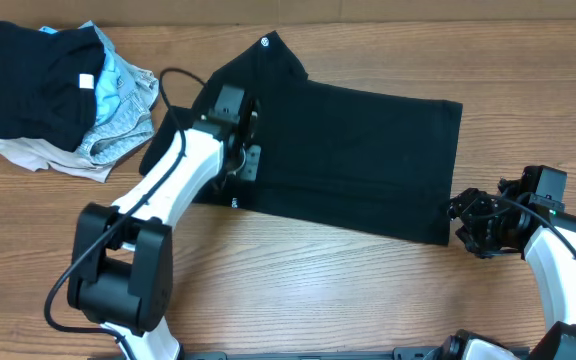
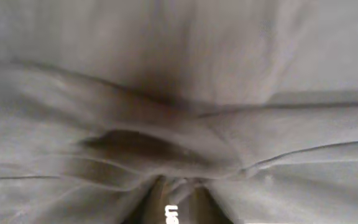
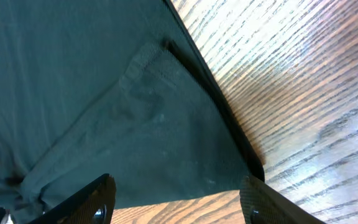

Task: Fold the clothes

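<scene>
One black T-shirt (image 1: 368, 150) is spread flat across the middle of the table (image 1: 318, 300), presumably so that it can be folded. The left gripper (image 1: 240, 142) is holding its left part. Only bunched cloth is shown in the wrist view, but the fingers are nearly closed. The right gripper (image 1: 471, 222) is held with fingers spread over the lower right corner, probably for a pinch. Three smaller garments are heaped at the far left, likely awaiting their turn: a black piece (image 1: 38, 90), a light-blue piece (image 1: 118, 88) and a beige piece (image 1: 28, 155).
</scene>
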Robot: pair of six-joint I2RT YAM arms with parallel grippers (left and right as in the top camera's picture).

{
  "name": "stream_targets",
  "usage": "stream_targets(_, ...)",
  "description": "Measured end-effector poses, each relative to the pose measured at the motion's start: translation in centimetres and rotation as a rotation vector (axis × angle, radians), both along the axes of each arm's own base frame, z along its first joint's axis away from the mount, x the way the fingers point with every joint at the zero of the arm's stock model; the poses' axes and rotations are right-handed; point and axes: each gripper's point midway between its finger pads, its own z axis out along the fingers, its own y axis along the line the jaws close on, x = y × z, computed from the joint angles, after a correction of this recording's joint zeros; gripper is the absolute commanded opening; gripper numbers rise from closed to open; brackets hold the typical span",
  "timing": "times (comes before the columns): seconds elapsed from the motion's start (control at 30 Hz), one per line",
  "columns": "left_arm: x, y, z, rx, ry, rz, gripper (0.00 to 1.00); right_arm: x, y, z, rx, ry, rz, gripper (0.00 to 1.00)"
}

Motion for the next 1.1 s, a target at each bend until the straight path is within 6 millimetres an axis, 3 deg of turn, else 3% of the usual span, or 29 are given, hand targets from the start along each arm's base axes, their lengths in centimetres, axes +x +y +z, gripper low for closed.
stream_targets(0.13, -0.7, -0.1, 0.4, -0.007, 0.039, 0.002, 0.38, -0.1, 0.0, 0.0, 0.002, 0.003, 0.0, 0.68)
stream_targets(0.37, -3.4, 0.8, -3.1, 0.009, 0.108, 0.004, 0.43, -0.1, 0.0, 0.0, 0.001, 0.003, 0.0, 0.69)
stream_targets(0.6, -3.5, 0.8, -3.8, 0.005, 0.099, 0.004, 0.5, 0.0, 0.0, 0.0, 0.0, 0.0, 0.0, 0.72)
stream_targets(1.0, -3.6, 0.8, -4.9, 0.0, 0.082, 0.004, 0.37, 0.0, 0.0, 0.0, 0.0, -0.001, 0.0, 0.72)
stream_targets(1.1, -3.5, 0.8, -4.9, -0.002, 0.078, 0.01, 0.15, 0.0, 0.0, 0.0, -0.001, -0.001, 0.0, 0.72)
